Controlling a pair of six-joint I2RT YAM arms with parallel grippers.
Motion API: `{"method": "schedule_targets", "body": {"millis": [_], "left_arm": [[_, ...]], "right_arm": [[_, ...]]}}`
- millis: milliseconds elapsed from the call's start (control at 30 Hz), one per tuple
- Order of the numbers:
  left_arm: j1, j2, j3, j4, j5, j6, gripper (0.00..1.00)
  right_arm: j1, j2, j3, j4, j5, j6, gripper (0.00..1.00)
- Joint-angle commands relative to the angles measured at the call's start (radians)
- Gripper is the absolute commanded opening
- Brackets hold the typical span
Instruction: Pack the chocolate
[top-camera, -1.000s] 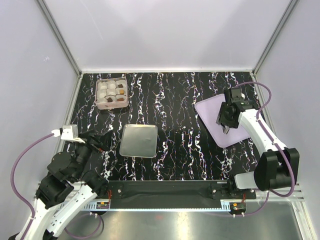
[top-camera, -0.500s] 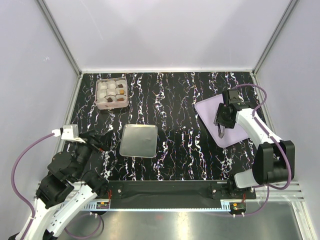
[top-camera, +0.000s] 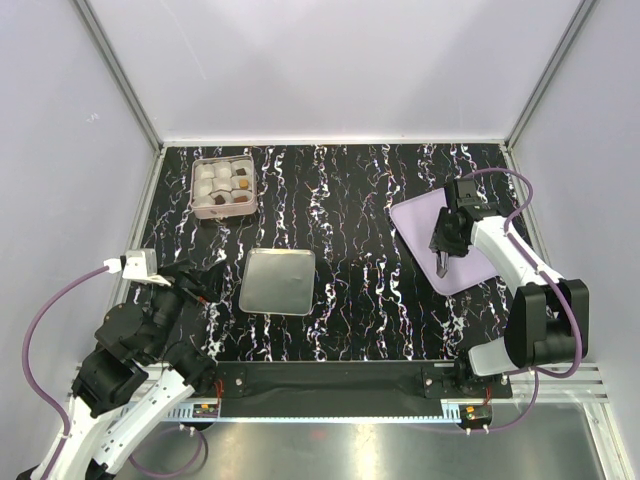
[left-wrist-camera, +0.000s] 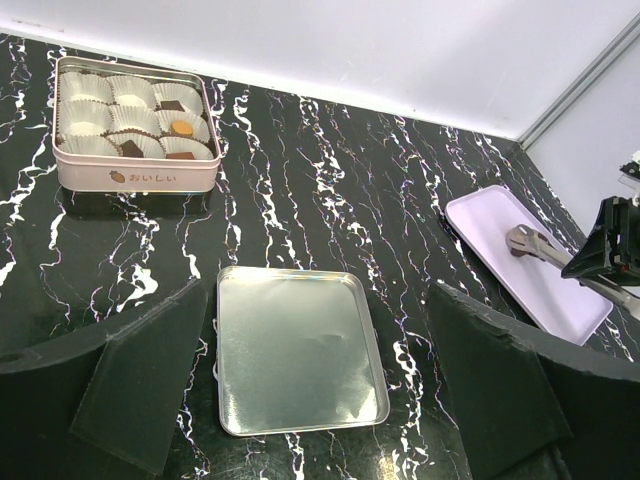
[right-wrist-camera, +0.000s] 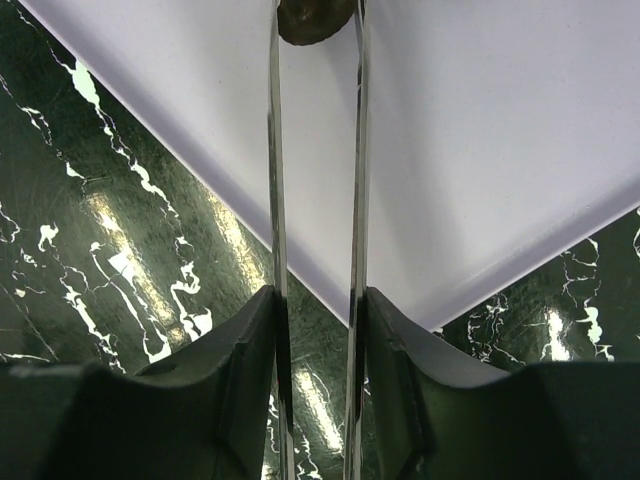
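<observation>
A pink tin box (left-wrist-camera: 136, 177) at the far left holds white paper cups, some with chocolate: dark lumps (left-wrist-camera: 131, 149) and a tan-gold one (left-wrist-camera: 181, 128). It also shows in the top view (top-camera: 223, 209). My right gripper (right-wrist-camera: 315, 300) is shut on metal tongs (right-wrist-camera: 273, 150) over the lavender tray (right-wrist-camera: 480, 130). A brown chocolate lump (right-wrist-camera: 315, 20) sits between the tong tips, on or just above the tray. In the top view this gripper (top-camera: 447, 245) is over the tray's middle. My left gripper (left-wrist-camera: 320, 300) is open and empty, near the front left (top-camera: 200, 280).
A silver tin lid (top-camera: 278, 281) lies flat in the middle of the black marbled table, in front of my left gripper. The lavender tray (top-camera: 420, 215) lies at the right, near the right wall. White walls close in the back and sides.
My right gripper with the tongs has moved down a little over the lavender tray. The left arm has not moved.
</observation>
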Motion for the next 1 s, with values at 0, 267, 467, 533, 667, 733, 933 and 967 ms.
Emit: {"method": "schedule_targets", "body": {"millis": [0, 267, 467, 533, 667, 733, 933, 967], "left_arm": [[0.001, 0.014, 0.002, 0.058, 0.002, 0.010, 0.99], [0.001, 0.008, 0.002, 0.058, 0.000, 0.010, 0.99], [0.001, 0.006, 0.002, 0.057, -0.004, 0.010, 0.99], [0.001, 0.005, 0.002, 0.057, -0.007, 0.008, 0.99], [0.001, 0.005, 0.003, 0.058, -0.010, 0.010, 0.99], [0.001, 0.005, 0.002, 0.057, -0.012, 0.010, 0.99], [0.001, -0.003, 0.003, 0.054, -0.026, 0.010, 0.99], [0.001, -0.004, 0.003, 0.054, -0.026, 0.008, 0.99]], "right_arm": [[-0.006, -0.035, 0.044, -0.007, 0.007, 0.007, 0.42], [-0.006, -0.061, 0.090, -0.050, -0.025, 0.015, 0.40], [-0.001, -0.060, 0.159, -0.069, -0.076, 0.033, 0.39], [0.014, -0.052, 0.199, -0.055, -0.106, 0.042, 0.39], [0.127, 0.070, 0.377, -0.067, -0.065, 0.052, 0.39], [0.192, 0.139, 0.461, -0.078, -0.042, 0.055, 0.39], [0.428, 0.435, 0.846, -0.034, -0.016, 0.021, 0.38], [0.462, 0.472, 0.895, -0.017, -0.016, 0.001, 0.38]]}}
